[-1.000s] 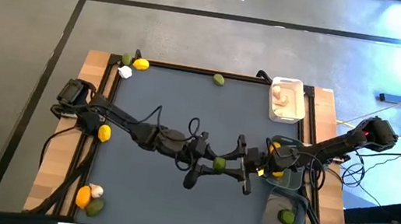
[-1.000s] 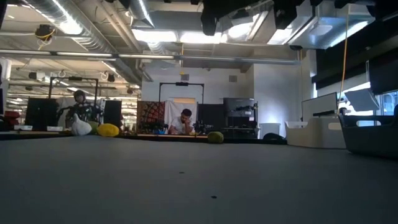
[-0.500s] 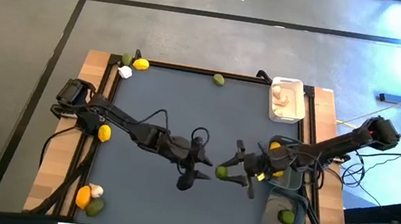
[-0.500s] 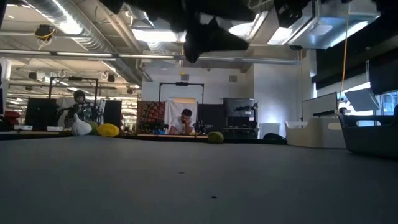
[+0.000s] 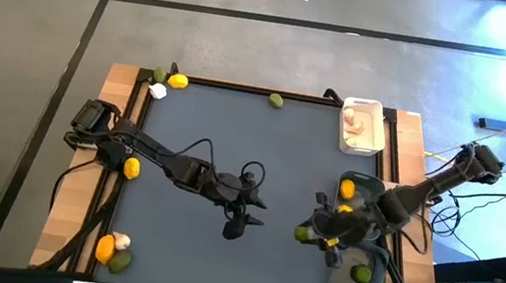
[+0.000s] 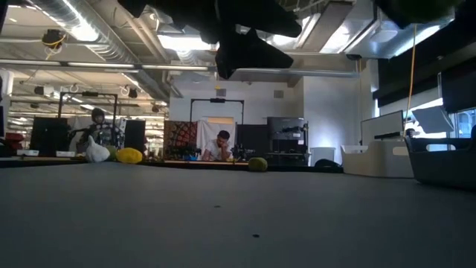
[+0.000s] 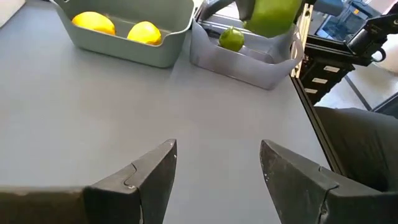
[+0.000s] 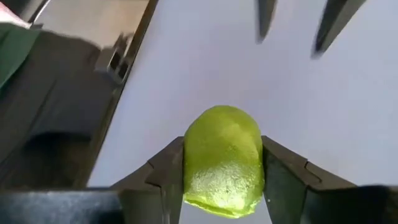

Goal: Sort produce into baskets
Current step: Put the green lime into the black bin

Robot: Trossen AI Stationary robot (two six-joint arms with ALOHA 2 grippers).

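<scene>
right gripper carried lime toward baskets, jaws clamped | left gripper jaws apart, empty

Green lime in right pincer

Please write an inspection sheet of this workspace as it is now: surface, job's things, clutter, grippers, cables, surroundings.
Surface: dark mat on a wooden table, bare in the middle.
Job's things: white basket holds pale bulbs; grey-green basket holds two lemons; translucent basket holds one lime. Loose produce lies at the far left corner, the far edge, the left edge and the near left corner.
Clutter: nothing seen.
Grippers: left gripper open, empty, above mid-table; right gripper shut on a lime, beside the baskets.
Cables: loops along both arms.
Surroundings: a seated person far behind.
</scene>
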